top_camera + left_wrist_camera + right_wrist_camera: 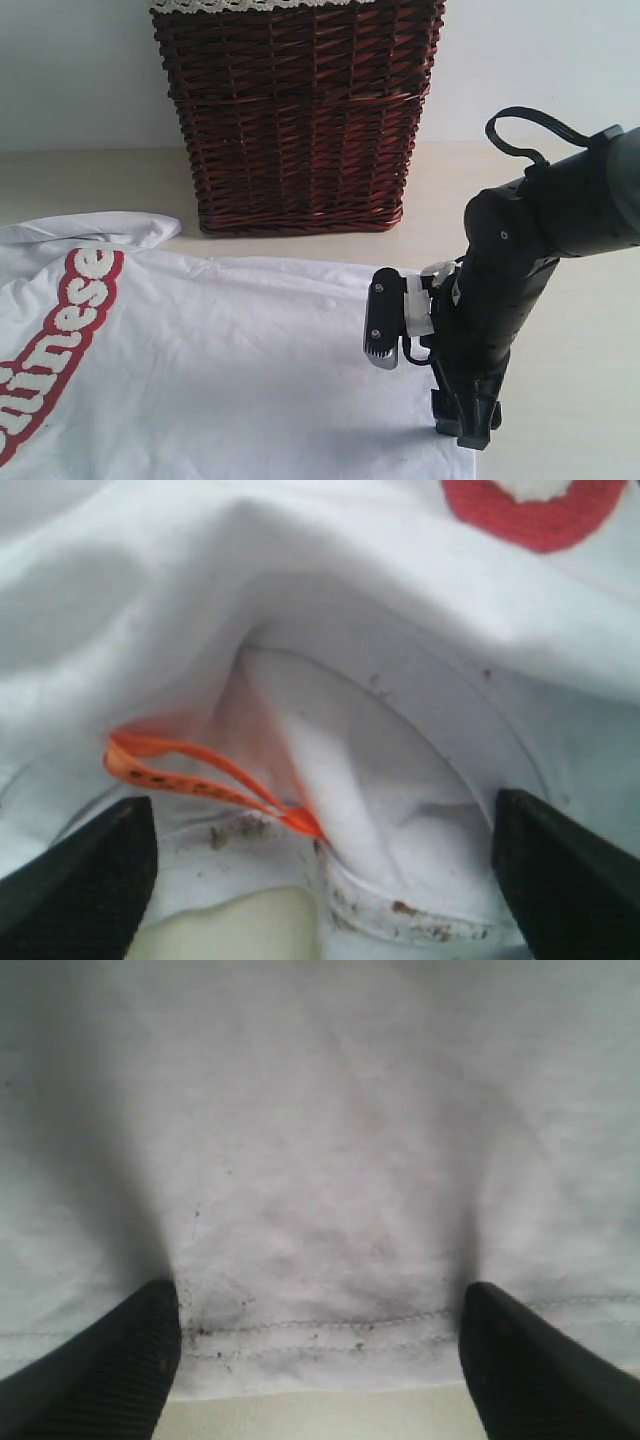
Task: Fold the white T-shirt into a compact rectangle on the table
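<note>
Showing wicker basket (300, 120), contents hidden, behind white T-shirt (230, 360); right gripper (320, 1295) spread wide at hem (330, 1325) edge, left gripper (322, 800) spread at collar (400, 680); bare table (580, 400) beyond hem.

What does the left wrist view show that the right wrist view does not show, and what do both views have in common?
Only the left wrist view: the neckline with an orange loop and a piece of red print. Only the right wrist view: a double-stitched hem. Both: the white T-shirt, an open gripper at its edge (left gripper, right gripper), and a strip of the table.
</note>
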Tool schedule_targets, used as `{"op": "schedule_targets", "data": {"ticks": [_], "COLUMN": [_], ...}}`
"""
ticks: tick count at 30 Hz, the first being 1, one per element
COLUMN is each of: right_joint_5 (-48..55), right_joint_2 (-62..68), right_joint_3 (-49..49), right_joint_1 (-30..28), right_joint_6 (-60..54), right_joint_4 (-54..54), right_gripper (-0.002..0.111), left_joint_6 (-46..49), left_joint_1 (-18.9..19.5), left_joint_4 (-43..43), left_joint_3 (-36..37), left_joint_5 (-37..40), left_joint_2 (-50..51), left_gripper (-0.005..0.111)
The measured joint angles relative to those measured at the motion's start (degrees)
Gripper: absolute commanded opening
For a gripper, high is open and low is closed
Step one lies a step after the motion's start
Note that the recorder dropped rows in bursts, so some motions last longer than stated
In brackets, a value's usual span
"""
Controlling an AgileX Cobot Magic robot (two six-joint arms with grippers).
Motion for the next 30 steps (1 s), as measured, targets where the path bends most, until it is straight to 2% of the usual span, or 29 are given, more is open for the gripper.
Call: {"op": "schedule_targets", "data": {"ticks": [3, 5, 18, 30], "right_joint_5": [0.0, 0.0, 1.7, 1.6], "right_joint_2": [0.3, 0.3, 0.4, 0.6], "right_joint_3": [0.0, 0.0, 0.0, -0.4], "right_joint_1": [0.0, 0.0, 0.0, 0.0], "right_joint_6": [-0.1, -0.1, 1.6, 1.4], "right_joint_4": [0.1, 0.1, -2.2, -8.4], "right_gripper": [0.074, 0.07, 0.0, 0.0], "left_joint_6": [0.0, 0.0, 0.0, 2.4], "left_joint_1": [0.0, 0.0, 0.0, 0.0], "left_joint_4": [0.0, 0.0, -1.0, -3.2], "left_joint_3": [0.0, 0.0, 0.0, 0.0], "left_joint_5": [0.0, 0.0, 0.0, -0.1], "left_joint_2": [0.0, 0.0, 0.0, 0.0], "left_gripper": [0.086, 0.086, 0.086, 0.086]}}
